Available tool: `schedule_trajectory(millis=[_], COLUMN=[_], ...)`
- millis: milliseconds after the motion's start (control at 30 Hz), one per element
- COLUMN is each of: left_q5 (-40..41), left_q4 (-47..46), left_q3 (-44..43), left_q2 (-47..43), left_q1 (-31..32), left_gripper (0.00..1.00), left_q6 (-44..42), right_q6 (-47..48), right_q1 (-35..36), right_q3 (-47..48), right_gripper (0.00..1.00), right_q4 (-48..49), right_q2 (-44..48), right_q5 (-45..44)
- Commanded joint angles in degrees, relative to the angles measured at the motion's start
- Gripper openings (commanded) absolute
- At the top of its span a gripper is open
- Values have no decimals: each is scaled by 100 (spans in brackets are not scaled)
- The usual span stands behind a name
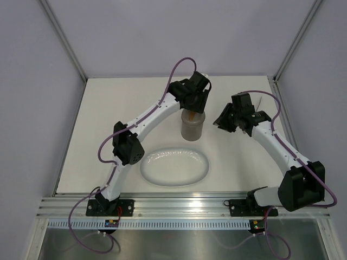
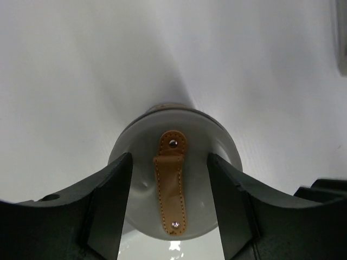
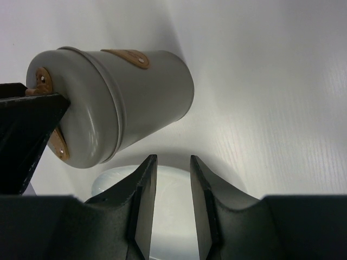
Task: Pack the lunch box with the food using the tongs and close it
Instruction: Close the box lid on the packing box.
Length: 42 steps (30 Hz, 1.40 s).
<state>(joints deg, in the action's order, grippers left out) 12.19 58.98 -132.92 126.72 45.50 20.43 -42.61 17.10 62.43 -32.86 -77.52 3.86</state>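
The lunch box (image 1: 192, 128) stands upright behind the white plate, a grey cylinder with its lid (image 2: 201, 179) on. My left gripper (image 1: 192, 108) hangs right above the lid. It is open, one finger on each side of the tan handle (image 2: 171, 187), with a gap on both sides (image 2: 169, 158). The right wrist view shows the box (image 3: 141, 89) from the side with a left finger (image 3: 24, 130) at the lid's top. My right gripper (image 1: 224, 121) hovers to the right of the box, narrowly open with nothing between its fingers (image 3: 172, 162). No food is in view; the tongs lie at the back right, partly hidden behind my right gripper.
A white oval plate (image 1: 149, 169) lies in front of the box, with nothing on it; its rim (image 3: 114, 179) shows under my right gripper. Grey walls and metal posts (image 1: 65, 40) bound the table at the back and sides.
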Motion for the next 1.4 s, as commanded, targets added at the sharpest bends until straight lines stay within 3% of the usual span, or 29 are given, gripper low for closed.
schedule_trajectory(millis=[0, 167, 567, 1100, 1367], left_q5=[-58, 125, 785, 215, 416], left_q4=[288, 299, -668, 209, 106], left_q3=[-14, -41, -85, -155, -164], left_q2=[327, -32, -1140, 415, -50], left_q1=[21, 30, 205, 232, 232], left_gripper=[60, 59, 58, 57, 56], left_q6=[14, -30, -293, -100, -214], right_q6=[42, 42, 86, 86, 69], right_q1=[-5, -5, -5, 4, -5], right_q3=[-12, 5, 111, -12, 6], right_gripper=[38, 38, 39, 39, 39], right_q4=[34, 52, -89, -115, -80], right_q2=[228, 254, 369, 377, 386], right_q5=[-148, -140, -227, -254, -228])
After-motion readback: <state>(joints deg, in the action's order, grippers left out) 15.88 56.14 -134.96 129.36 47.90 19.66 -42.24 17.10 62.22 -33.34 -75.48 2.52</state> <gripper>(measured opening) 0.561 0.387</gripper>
